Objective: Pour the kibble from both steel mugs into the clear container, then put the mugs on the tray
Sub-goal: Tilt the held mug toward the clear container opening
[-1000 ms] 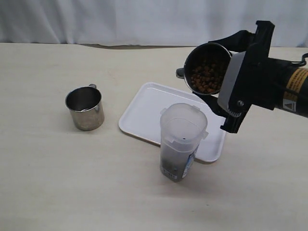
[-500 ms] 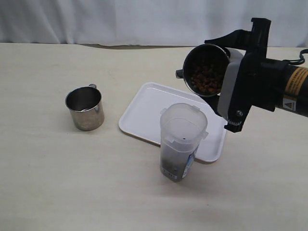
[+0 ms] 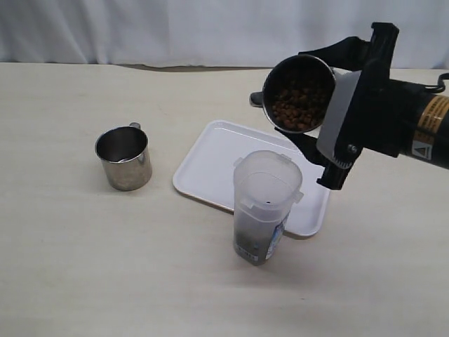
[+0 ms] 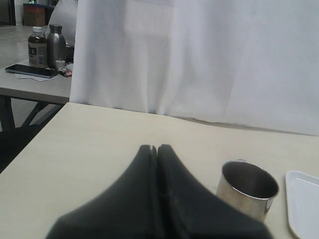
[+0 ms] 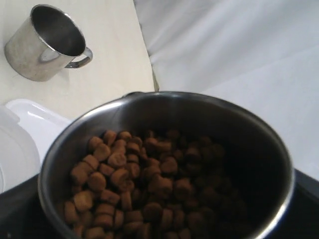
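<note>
Steel mug (image 3: 298, 91), tilted, holding kibble (image 3: 295, 111): clamped in right gripper (image 3: 319, 102), aloft over tray (image 3: 210, 161), above and behind clear container (image 3: 266, 203). Second steel mug (image 3: 125, 160): upright on worktop (image 3: 105, 267), near left gripper (image 4: 157, 149), pressed together.

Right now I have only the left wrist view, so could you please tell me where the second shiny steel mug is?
Observer: The right gripper holds the second shiny steel mug off the table, tilted on its side.
Operator: Thank you. Is anything inside it?
Observer: Yes, small dark-brown kibble pellets are piled against its lower wall, and none is falling out.
Operator: What would they fall into?
Observer: The tall clear frosted plastic container stands upright on the table, lower than the mug's mouth.
</note>
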Motion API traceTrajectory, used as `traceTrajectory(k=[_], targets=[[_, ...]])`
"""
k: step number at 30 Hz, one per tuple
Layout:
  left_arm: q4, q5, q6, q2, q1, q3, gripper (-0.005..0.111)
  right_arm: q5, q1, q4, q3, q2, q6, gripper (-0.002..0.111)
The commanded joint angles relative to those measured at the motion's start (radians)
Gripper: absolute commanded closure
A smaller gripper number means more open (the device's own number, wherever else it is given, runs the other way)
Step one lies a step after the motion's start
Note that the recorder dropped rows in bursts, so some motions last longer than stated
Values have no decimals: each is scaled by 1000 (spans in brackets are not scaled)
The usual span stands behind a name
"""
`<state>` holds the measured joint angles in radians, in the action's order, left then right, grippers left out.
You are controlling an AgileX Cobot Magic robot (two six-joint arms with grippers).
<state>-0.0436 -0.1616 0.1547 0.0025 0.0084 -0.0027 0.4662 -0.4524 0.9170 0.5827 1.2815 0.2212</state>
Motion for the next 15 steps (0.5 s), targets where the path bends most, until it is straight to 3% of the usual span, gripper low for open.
traceTrajectory(k=[1,8,15], targets=[[3,10,3,-2,-8,3,107,15,-4,-64,10,-5,-24,103],[3,10,3,-2,-8,3,107,21,-4,-64,10,-5,-110,103],[3,10,3,-2,-8,3,107,38,-4,-55,10,-5,125,103]])
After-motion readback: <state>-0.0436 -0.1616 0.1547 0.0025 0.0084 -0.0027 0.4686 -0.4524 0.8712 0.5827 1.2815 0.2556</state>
